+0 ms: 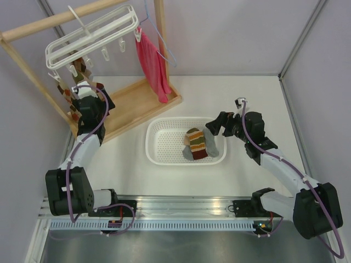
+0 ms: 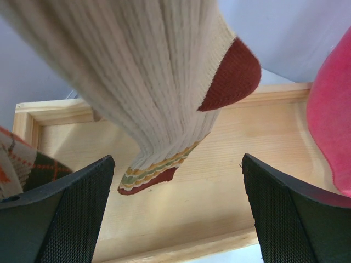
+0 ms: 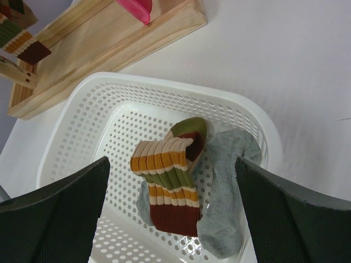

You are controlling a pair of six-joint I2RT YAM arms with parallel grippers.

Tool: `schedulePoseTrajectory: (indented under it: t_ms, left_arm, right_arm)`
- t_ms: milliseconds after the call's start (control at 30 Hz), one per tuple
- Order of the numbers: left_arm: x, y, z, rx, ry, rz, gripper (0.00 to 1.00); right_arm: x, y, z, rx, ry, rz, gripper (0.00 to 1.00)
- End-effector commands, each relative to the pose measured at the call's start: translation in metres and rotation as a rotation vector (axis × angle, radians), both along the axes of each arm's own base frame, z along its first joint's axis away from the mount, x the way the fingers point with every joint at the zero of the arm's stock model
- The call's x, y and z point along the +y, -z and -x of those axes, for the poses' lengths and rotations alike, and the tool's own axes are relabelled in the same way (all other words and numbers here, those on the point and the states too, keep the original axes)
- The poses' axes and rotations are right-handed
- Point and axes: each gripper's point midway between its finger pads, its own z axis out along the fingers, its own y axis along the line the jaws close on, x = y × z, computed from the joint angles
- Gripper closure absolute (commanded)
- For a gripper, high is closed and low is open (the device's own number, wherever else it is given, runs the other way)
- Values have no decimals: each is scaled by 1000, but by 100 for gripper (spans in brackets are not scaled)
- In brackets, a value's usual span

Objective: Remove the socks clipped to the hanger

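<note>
Left jaws: spread wide, nothing gripped. Right jaws: likewise spread wide and empty.

The left jaws were raised under the left end of the white hanger (image 1: pixel 93 35), which was hung from the top rail of the wooden rack (image 1: pixel 137 101). The socks (image 1: pixel 74 82) clipped to it were seen at that same end. In the left wrist view a cream ribbed sock (image 2: pixel 148 71) with a rust-red heel and striped cuff was hanging down between the two fingers (image 2: pixel 71 213), nearer the left one; no contact could be made out. An argyle sock (image 2: pixel 22 159) was noted at the left edge of that view, just beside the left finger.

The right jaws were held over the right side of the white mesh basket (image 1: pixel 159 156) on the bench (image 1: pixel 263 98). Two socks were lying in the basket: a striped sock (image 3: pixel 167 186) in rust, mustard and olive, resting partly on a grey sock (image 3: pixel 225 181).

A pink cloth (image 1: pixel 152 66) was clipped at the right end of the hanger, well apart from the clipped socks.
</note>
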Motion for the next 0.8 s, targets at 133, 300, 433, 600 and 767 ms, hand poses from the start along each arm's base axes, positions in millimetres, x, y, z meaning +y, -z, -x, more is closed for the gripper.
schedulePoseTrajectory:
  t_ms: [133,300,433,600,767]
  left_arm:
    - [8,-9,-9,-78,-11,-58,1]
    - [6,-6,-14,-87,11,-70,17]
    - [3,-3,-15,-84,23,-68,50]
    - [0,-2,-19,-84,47,-62,74]
    - [-1,0,-16,-78,45,-48,98]
  right_arm:
    - [3,-9,-4,-43,-17,-19,2]
    - [2,-11,-3,-48,-16,-20,2]
    - [3,-12,-3,-46,-17,-25,2]
    - [4,-15,-1,-50,-24,-31,2]
    - [1,-18,0,-59,-13,-26,2]
